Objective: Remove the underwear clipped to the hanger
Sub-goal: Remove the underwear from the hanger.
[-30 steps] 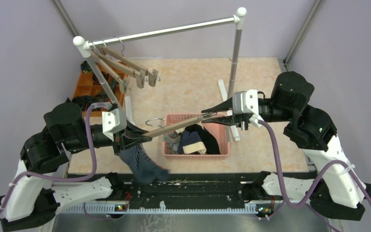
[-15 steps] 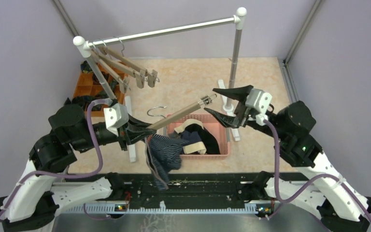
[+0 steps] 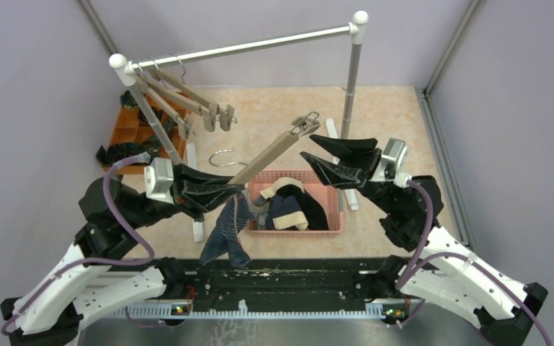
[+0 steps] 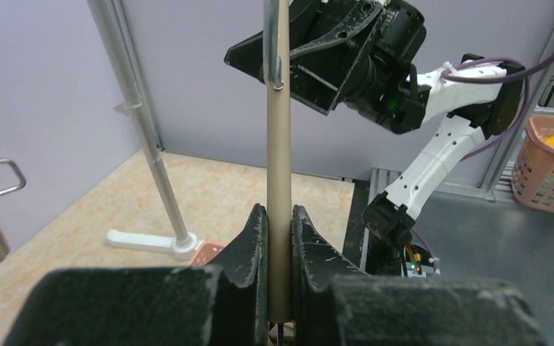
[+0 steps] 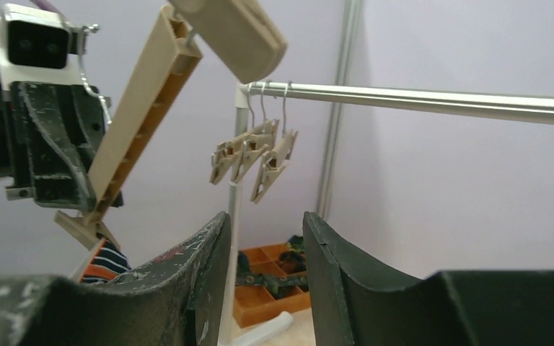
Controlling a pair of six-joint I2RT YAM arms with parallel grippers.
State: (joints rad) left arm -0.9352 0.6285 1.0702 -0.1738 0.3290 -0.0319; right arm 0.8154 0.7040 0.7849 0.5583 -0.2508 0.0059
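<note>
A beige clip hanger [image 3: 270, 151] slants up over the table, and my left gripper [image 3: 223, 189] is shut on its bar [image 4: 279, 144] near the lower end. Navy white-striped underwear [image 3: 227, 234] dangles from that lower end, at the pink basket's left edge; it shows as a striped corner [image 5: 104, 263] in the right wrist view. The hanger's upper clip [image 5: 238, 32] is bare. My right gripper [image 3: 307, 146] stands open just right of that clip, touching nothing, its fingers [image 5: 209, 252] partly apart.
The pink basket [image 3: 332, 232] holds other underwear. Several empty clip hangers [image 3: 195, 104] hang at the left end of the white rail [image 3: 260, 47]. An orange tray [image 3: 126, 130] with dark cloth bundles sits at back left. The rack's right post [image 3: 351, 86] stands behind my right gripper.
My right gripper let go of the hanger's far end, opened and drew back. The left arm tilted the hanger up, and the striped underwear swung to hang from the lower end alone.
</note>
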